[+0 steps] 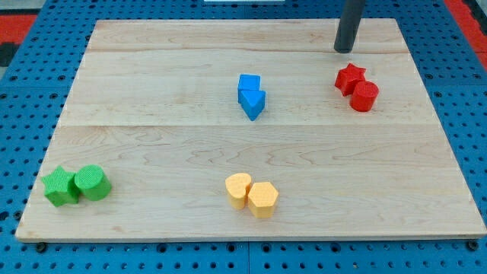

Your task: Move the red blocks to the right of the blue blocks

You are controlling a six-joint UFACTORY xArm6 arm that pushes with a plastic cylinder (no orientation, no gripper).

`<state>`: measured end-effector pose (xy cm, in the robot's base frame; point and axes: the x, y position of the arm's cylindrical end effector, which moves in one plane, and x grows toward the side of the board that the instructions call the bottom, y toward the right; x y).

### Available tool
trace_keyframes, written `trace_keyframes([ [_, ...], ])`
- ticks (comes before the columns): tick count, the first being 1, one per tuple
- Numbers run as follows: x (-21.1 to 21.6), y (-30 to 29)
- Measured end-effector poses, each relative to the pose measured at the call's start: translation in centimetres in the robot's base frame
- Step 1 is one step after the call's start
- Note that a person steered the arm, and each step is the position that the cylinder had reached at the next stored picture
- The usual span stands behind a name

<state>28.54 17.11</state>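
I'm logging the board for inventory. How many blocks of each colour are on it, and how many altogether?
Red: 2, a red star and a red cylinder
Blue: 2, a blue cube and a blue triangle
Green: 2, a green star-like block and a green cylinder
Yellow: 2, a yellow rounded block and a yellow hexagon
Total: 8

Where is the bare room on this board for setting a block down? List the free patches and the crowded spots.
Free: the view's left half above the green blocks and left of the blue blocks; the band between the blue and yellow blocks; the bottom right corner below the red blocks. Crowded: the top right, where my tip stands just above the red pair.
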Motion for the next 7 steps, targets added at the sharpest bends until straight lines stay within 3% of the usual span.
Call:
trace_keyframes([
  [1, 1.2, 0.0],
  [3, 8.6, 0.4],
  [7, 9.3, -2.6],
])
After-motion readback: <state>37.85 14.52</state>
